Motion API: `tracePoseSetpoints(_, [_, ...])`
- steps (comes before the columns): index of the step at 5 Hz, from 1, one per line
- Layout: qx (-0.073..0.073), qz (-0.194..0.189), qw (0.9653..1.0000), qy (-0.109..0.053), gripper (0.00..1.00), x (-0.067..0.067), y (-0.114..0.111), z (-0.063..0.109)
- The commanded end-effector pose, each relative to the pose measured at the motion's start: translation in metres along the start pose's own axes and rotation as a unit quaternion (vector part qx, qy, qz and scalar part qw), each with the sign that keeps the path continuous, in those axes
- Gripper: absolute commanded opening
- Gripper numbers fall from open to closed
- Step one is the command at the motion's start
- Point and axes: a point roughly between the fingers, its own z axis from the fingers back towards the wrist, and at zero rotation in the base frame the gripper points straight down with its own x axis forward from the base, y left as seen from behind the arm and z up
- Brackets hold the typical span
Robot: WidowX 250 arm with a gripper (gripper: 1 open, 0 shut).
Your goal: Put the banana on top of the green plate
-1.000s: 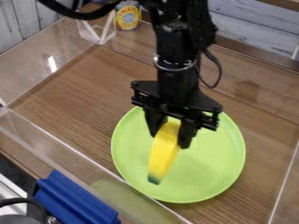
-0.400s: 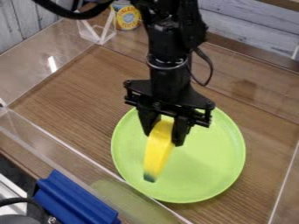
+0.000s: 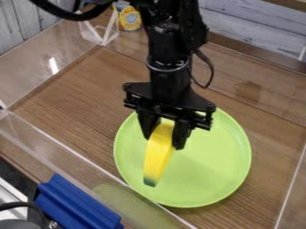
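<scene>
We observe a wood-grain table (image 3: 72, 103) with a brown surface, its boards running diagonally across the view. Transparent side walls (image 3: 84, 156) border the work area at the left and along the near left edge. Behind the table we see pale gray-white planks (image 3: 245, 34) at the upper right and more planks at the upper left corner. A round yellow-labeled item (image 3: 131, 17) is located at the top edge, beside a thin white frame-like object (image 3: 98, 29). At the lower left, outside the transparent wall, we see a blue block-shaped object (image 3: 74, 204) and a black cable (image 3: 21, 206).

The green plate (image 3: 216, 165) lies flat on the table, in the lower central part of the view. The black robot arm reaches down from the top, and its claw (image 3: 160, 129) is positioned over the far left part of the plate.

The claw is partly closed, with its fingers around the upper end of the banana (image 3: 158, 156), which it has hold of. The banana is located over the left half of the plate. Its long axis is steep in the view, upper end leaning slightly right. The dark greenish tip points toward the near edge of the plate; the opposite end points up into the claw. We cannot tell whether the lower tip touches the plate.
</scene>
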Motion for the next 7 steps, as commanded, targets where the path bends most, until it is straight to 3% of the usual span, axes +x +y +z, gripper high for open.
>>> tracePoseSetpoints(1, [-0.007, -0.008, 0.9997, -0.023, 0.00, 0.007, -0.006, 0.013])
tracePoseSetpoints(2, [-0.009, -0.012, 0.9996, -0.024, 0.00, 0.008, -0.010, 0.016])
tracePoseSetpoints(3, [-0.010, -0.018, 0.9995, -0.025, 1.00, 0.008, -0.015, 0.018])
tracePoseSetpoints(5, [-0.012, -0.028, 0.9994, -0.018, 1.00, 0.010, -0.016, 0.027])
tracePoseSetpoints(7, [-0.017, -0.057, 0.9981, -0.014, 1.00, 0.022, -0.004, 0.057])
